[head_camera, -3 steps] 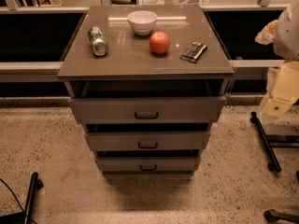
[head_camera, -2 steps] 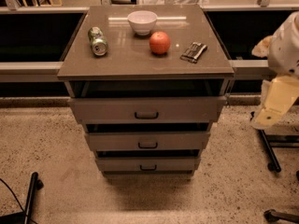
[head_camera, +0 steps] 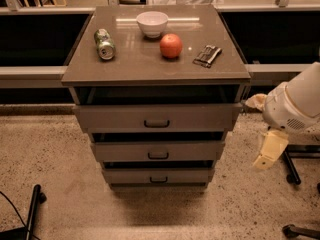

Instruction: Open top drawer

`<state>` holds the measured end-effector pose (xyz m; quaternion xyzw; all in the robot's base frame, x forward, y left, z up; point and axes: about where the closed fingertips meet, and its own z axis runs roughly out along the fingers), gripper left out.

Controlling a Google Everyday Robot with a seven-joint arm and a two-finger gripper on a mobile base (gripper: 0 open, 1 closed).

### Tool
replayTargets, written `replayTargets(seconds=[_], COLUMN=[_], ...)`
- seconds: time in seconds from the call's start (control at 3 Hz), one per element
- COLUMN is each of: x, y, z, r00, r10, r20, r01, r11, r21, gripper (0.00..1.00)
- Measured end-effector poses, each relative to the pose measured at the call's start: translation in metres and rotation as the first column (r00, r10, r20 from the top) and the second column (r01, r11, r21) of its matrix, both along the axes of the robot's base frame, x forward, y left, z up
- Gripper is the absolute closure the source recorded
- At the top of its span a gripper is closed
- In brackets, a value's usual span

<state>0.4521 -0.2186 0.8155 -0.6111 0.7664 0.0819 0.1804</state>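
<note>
The top drawer (head_camera: pixel 200 117) is the widest of three grey-brown drawers in a small cabinet, with a dark loop handle (head_camera: pixel 156 123) at the middle of its front. A dark gap shows between its front and the cabinet top. My gripper (head_camera: pixel 263 127) is at the right of the cabinet, level with the top drawer's right end and just clear of it. Its cream fingers (head_camera: pixel 270 151) stand apart and hold nothing. It is well to the right of the handle.
On the cabinet top (head_camera: pixel 130 59) lie a green can (head_camera: pixel 104 44), a white bowl (head_camera: pixel 152 23), a red-orange fruit (head_camera: pixel 171 45) and a small dark wrapped bar. Two narrower drawers (head_camera: pixel 158 150) sit below. Chair legs (head_camera: pixel 292 164) stand at right, a dark stand (head_camera: pixel 31 211) at bottom left.
My arm and gripper have come down and to the left, from beside the cabinet top to the level of the top drawer. The drawers and the things on top have not moved.
</note>
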Motion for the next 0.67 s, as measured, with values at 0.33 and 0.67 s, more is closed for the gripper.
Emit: replayTargets(seconds=[0.33, 0.67], x=[-0.0002, 0.0015], y=[0.0008, 0.0039], z=[-0.0115, -0.0120], r00=[0.9995, 0.9992], r10=[0.032, 0.040], r20=[-0.001, 0.006], r01=[-0.032, -0.040], r11=[0.999, 0.999], r21=[0.021, 0.017], gripper=[0.00, 0.00])
